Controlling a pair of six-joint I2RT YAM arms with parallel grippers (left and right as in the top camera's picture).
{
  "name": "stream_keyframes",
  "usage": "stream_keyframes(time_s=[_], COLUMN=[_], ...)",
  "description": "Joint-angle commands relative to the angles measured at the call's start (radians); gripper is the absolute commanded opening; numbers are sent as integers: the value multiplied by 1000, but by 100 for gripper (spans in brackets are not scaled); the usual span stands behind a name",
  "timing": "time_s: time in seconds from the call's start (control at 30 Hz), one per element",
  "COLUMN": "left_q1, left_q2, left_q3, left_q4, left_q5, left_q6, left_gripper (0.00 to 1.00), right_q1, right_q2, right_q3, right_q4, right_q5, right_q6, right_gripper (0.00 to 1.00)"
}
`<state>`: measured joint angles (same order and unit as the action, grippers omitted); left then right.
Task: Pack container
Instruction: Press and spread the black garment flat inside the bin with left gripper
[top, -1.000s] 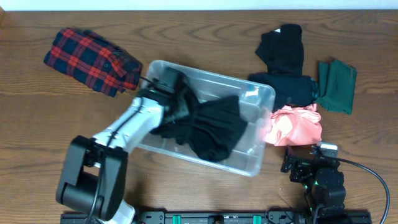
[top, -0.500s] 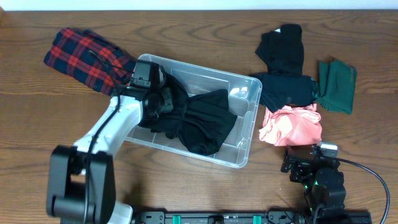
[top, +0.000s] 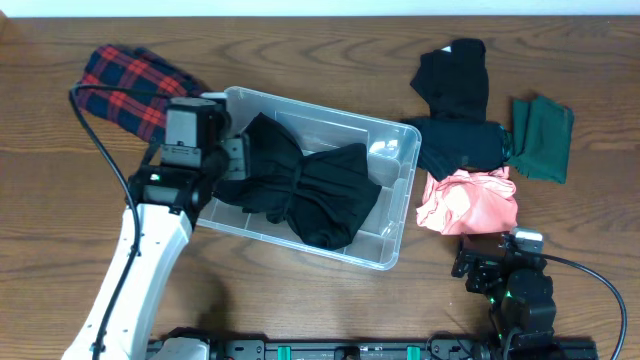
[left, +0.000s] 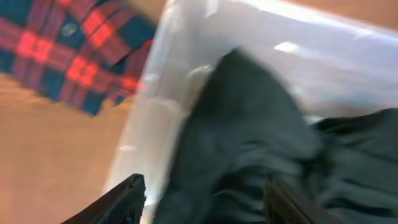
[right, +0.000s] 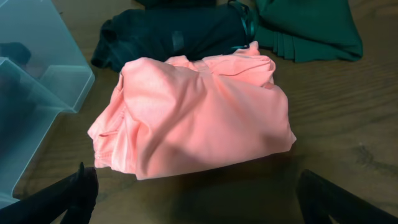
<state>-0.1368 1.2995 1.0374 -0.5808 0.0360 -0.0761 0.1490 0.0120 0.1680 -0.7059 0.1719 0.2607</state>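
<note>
Soft even light; left wrist view blurred, perhaps motion.

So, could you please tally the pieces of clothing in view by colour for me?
Black: 3 (black garment in the container; black top and dark folded piece on the table)
Red plaid: 1 (plaid shirt)
Green: 1 (green cloth)
Pink: 1 (pink garment)
Total: 6

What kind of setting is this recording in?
Probably a robot test bench staged for packing clothes: a wooden table, a clear container holding a black garment, and folded clothes like the plaid shirt laid around it.
</note>
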Motion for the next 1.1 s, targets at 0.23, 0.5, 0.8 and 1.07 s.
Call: stream_keyframes(time_s=[0.23,0.5,0.8,1.07], left_q1=[118,118,119,119], left_q2=[163,208,210,210], left_q3=[3,3,3,2], left_q4=[-4,-17,-15,50], left_q5=[-48,-14,-3,-6], left_q6=[137,132,24,15], left_gripper=[61,33,13,13], right_q1=[-6,-6,-6,-6], right_q2=[-5,-5,-5,-5], right_q3=[-4,-4,-4,-4], right_q4=[-2,-2,-2,-2], right_q5=[3,3,3,3], right_q6=[15,15,15,15], right_gripper=[99,99,99,99])
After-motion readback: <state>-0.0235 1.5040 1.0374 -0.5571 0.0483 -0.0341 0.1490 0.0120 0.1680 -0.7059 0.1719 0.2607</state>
